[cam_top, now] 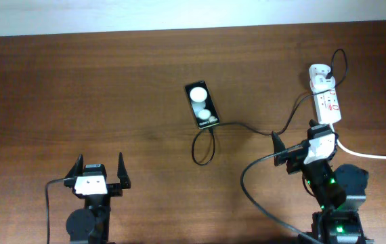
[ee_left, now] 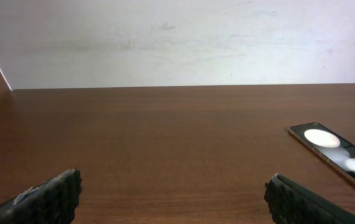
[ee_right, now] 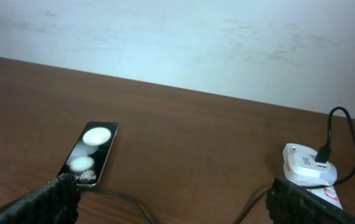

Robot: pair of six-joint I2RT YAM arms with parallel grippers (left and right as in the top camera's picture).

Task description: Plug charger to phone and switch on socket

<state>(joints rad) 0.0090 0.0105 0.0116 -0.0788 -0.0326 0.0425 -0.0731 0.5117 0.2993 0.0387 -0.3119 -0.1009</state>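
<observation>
Left gripper (cam_top: 100, 164), jaws spread and empty, sits nearer than the phone (cam_top: 201, 104), to its left. Right gripper (cam_top: 294, 139), also spread and empty, sits nearer, to its right. The charger (cam_top: 247, 127) loops from the phone's near end toward the socket (cam_top: 327, 102), right of the phone.

table (cam_top: 78, 88): we see brown wood grain, smooth, with a soft sheen
phone (cam_top: 201, 104): we see a black glossy screen showing two bright round spots
socket (cam_top: 328, 103): we see smooth white plastic
charger (cam_top: 247, 127): we see a thin black matt cable, and its adapter (cam_top: 321, 76) is white plastic, slightly shiny
cord (cam_top: 376, 155): we see a smooth white sheath
pads (ee_left: 56, 194) of the left gripper (cam_top: 99, 164): we see black, matt, coarse texture
wall (ee_left: 165, 37): we see white, matt, faintly scuffed
</observation>
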